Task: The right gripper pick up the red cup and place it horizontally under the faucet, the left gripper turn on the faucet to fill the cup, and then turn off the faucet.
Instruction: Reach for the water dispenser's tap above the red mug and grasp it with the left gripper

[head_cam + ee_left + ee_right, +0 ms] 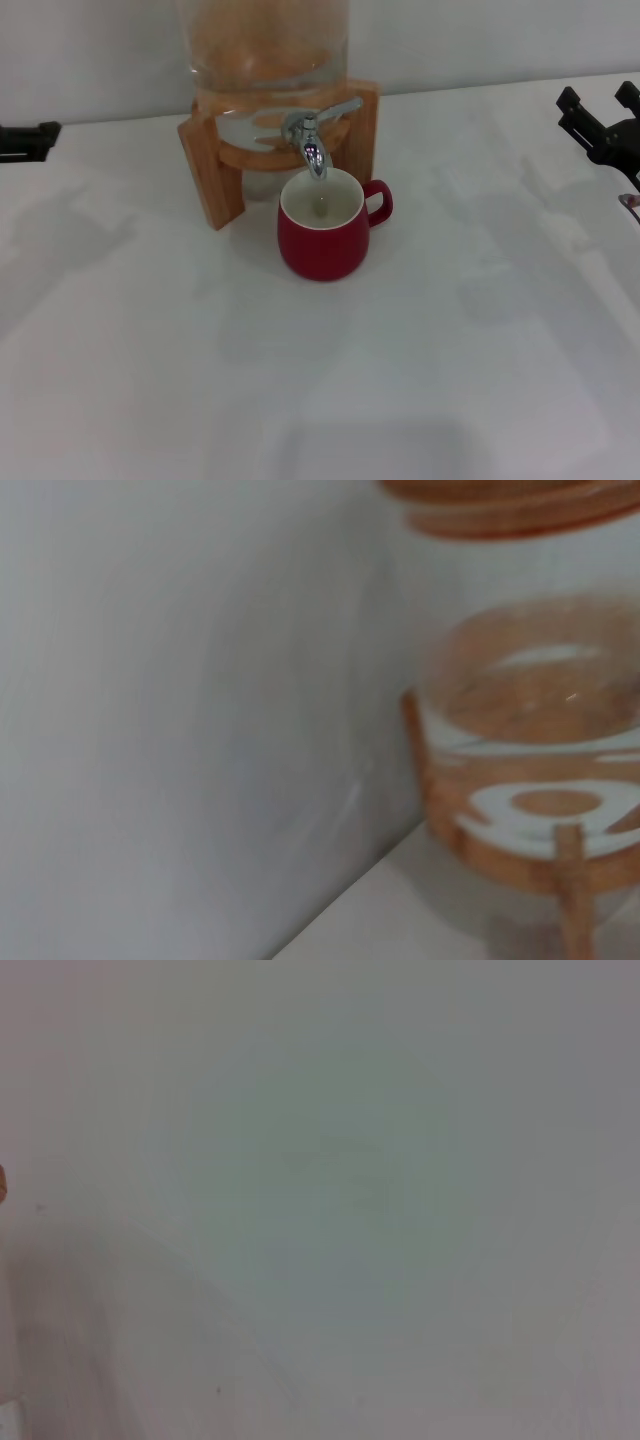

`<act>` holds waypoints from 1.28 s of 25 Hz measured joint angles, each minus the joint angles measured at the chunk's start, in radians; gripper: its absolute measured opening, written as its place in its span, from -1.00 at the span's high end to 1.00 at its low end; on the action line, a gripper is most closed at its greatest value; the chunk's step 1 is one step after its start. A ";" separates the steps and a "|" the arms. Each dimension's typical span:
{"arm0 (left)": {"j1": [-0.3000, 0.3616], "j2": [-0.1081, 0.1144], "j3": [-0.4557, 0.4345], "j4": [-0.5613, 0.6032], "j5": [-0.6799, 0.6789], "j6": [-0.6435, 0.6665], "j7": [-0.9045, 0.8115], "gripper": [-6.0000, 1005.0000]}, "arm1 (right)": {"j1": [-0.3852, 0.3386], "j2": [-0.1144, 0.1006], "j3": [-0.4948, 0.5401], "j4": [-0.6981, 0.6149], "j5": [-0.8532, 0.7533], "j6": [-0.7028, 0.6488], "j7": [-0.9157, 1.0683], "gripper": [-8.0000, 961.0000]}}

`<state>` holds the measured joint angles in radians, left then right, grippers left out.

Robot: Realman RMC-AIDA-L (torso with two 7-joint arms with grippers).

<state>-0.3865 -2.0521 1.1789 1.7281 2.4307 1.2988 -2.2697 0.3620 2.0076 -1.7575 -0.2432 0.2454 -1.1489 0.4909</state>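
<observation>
Soft even light, wrist views blurred

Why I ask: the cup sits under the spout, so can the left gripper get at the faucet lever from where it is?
Probably yes. The left gripper sits at the table's left edge, with bare table and a leg of the wooden stand between it and the faucet. The red cup stands below the lever.
</observation>
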 joint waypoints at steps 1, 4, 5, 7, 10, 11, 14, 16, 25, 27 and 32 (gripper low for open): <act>-0.004 0.002 0.000 -0.008 -0.014 0.002 0.013 -0.71 | 0.000 0.000 0.000 0.000 0.000 0.000 0.000 -0.82; -0.009 0.006 -0.005 -0.021 -0.054 0.002 0.042 -0.71 | 0.001 0.001 -0.001 -0.001 -0.001 0.000 0.000 -0.82; -0.009 0.006 -0.005 -0.021 -0.054 0.002 0.042 -0.71 | 0.001 0.002 -0.001 -0.001 -0.001 0.000 0.000 -0.82; -0.030 0.009 -0.042 -0.060 -0.129 0.007 0.101 -0.71 | 0.002 0.002 0.000 -0.002 -0.002 0.000 0.000 -0.82; -0.062 0.013 -0.075 -0.110 -0.181 0.021 0.143 -0.71 | 0.003 0.002 0.000 -0.002 -0.002 0.000 0.006 -0.82; -0.071 0.014 -0.081 -0.125 -0.187 0.024 0.154 -0.71 | 0.003 0.002 -0.001 -0.002 -0.002 0.000 0.009 -0.82; -0.097 0.017 -0.089 -0.168 -0.195 0.030 0.186 -0.71 | 0.003 0.002 -0.002 -0.002 -0.002 0.000 0.011 -0.82; -0.113 0.018 -0.089 -0.191 -0.199 0.035 0.207 -0.71 | 0.003 0.003 -0.003 -0.002 -0.002 0.000 0.011 -0.82; -0.163 0.005 -0.086 -0.240 -0.247 0.065 0.271 -0.71 | 0.005 0.005 -0.013 -0.003 -0.002 0.000 0.012 -0.82; -0.175 0.004 -0.084 -0.245 -0.270 0.081 0.276 -0.71 | 0.006 0.005 -0.015 -0.003 -0.002 0.000 0.012 -0.82; -0.189 -0.004 -0.079 -0.245 -0.280 0.115 0.265 -0.71 | 0.011 0.005 -0.026 -0.004 -0.002 -0.003 0.012 -0.82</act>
<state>-0.5751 -2.0564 1.0999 1.4833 2.1504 1.4140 -2.0049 0.3726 2.0126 -1.7834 -0.2471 0.2439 -1.1520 0.5026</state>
